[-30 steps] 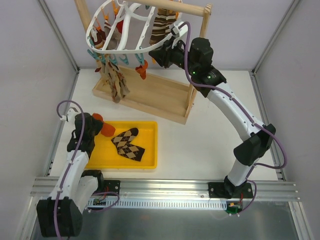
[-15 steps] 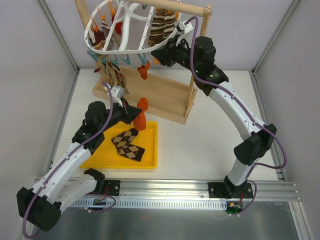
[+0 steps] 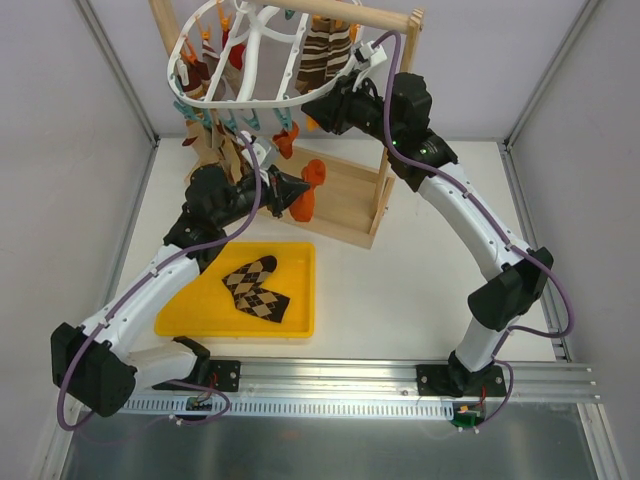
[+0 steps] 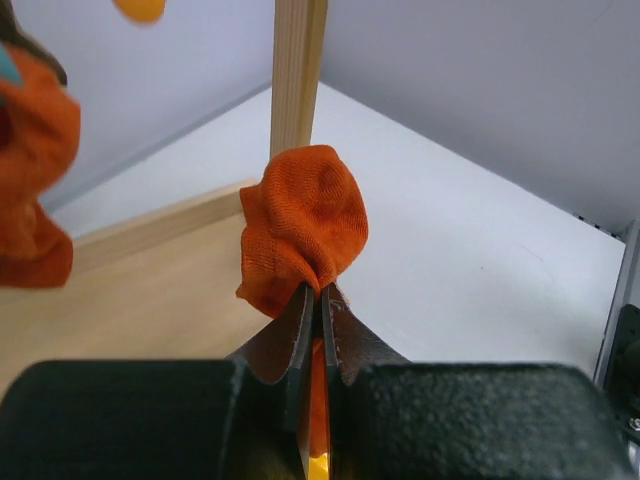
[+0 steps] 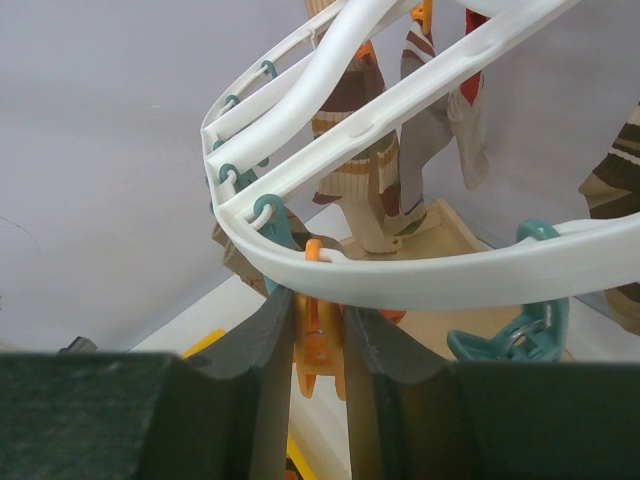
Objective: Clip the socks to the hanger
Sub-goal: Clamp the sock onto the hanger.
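the left gripper (image 3: 289, 191) has its jaws pressed together on an orange-red sock (image 3: 309, 189), pinching a fold of the fabric at the fingertips. in the left wrist view the sock (image 4: 304, 222) bunches into a rounded lump just beyond the tips of the left gripper (image 4: 318, 300), held in the air. straight ahead of these jaws, past the sock, rises a post of the wooden stand (image 4: 298, 70). to their left hangs a second orange-red sock (image 4: 32, 190); in the top view it (image 3: 287, 140) dangles from the hanger (image 3: 250, 100) above. behind and below the jaws, toward the arm's base, the yellow tray (image 3: 200, 312) holds the argyle socks (image 3: 257, 288).

the right gripper (image 5: 320, 312) is closed on an orange peg (image 5: 318, 345), one finger on each side of it. the white hoop of the hanger (image 5: 430, 272) crosses right above these fingertips, and a teal peg (image 5: 515, 335) hangs to their right.
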Controlling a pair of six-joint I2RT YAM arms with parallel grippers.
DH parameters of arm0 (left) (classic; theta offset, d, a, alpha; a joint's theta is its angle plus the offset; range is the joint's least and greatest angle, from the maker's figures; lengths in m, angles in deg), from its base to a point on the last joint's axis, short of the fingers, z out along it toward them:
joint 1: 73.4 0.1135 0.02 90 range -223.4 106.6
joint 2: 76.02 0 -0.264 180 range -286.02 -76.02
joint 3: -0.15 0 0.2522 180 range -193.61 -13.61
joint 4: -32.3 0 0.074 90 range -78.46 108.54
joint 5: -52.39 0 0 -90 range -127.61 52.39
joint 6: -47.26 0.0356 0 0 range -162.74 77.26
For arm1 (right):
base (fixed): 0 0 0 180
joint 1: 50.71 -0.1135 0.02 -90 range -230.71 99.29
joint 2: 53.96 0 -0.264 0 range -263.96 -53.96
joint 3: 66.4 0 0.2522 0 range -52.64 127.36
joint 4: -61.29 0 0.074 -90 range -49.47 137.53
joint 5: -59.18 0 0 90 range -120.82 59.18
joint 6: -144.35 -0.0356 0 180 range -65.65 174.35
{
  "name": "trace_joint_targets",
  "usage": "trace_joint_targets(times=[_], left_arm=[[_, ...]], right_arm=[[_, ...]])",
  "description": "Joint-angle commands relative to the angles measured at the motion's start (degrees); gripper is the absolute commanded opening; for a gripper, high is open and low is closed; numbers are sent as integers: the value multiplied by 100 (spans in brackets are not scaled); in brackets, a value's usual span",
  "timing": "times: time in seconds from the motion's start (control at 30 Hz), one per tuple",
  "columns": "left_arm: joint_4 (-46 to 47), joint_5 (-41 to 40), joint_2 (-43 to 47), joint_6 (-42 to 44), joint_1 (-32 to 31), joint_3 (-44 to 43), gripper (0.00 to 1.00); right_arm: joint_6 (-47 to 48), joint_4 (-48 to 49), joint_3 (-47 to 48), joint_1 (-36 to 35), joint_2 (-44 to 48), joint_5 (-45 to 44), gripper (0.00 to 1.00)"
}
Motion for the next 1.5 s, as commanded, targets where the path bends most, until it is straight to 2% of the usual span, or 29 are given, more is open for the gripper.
trace_joint_targets(times=[0.0, 0.17, 0.67, 0.87, 1.47], left_arm=[[615, 249, -263, 288, -55, -456, 0], [888, -32, -554, 323, -55, -623, 0], [1090, -824, -589, 798, -20, -790, 0], [1406, -552, -545, 473, 191, -711, 0], [1556, -103, -809, 323, 288, -975, 0]], right_arm=[[-232, 122, 37, 25, 273, 140, 1], [-338, 70, 28, 34, 300, 87, 1], [-452, 26, 10, 69, 317, 166, 1], [-391, 52, -42, 69, 370, 193, 1], [-434, 122, -104, 104, 414, 201, 1]])
